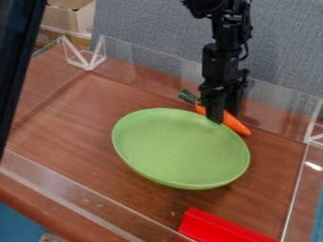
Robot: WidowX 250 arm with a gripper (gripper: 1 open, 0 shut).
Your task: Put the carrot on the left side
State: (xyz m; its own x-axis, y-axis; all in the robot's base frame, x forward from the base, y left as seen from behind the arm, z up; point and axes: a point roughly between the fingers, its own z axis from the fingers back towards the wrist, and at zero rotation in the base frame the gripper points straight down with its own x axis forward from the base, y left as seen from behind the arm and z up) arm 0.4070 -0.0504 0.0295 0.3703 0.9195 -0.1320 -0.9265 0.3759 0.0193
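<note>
The gripper point(218, 106) pointed straight down at the far edge of a light green plate point(180, 146), its dark fingers set on the plate's rim. The jaws stood part-way closed and appeared to pinch the plate's far rim, though the fingers hid the contact itself. Directly below and in front of the gripper lay the plate, its rim just beside the carrot and closing off the near side. Behind the gripper rose a clear acrylic wall point(151, 59), and a second clear panel point(297, 203) stood to its right. Well in front of the gripper, near the bottom edge of the view, lay a flat red block point(225, 227). A dark post point(18, 80) crossed the left foreground. All of it but the plate's raised near side rested on a brown wooden counter point(70, 104).

The carrot was small, orange and tapered, lying low on the counter; its orange tip stuck out to the gripper's right and its dark green stub point(186, 95) to the left.
</note>
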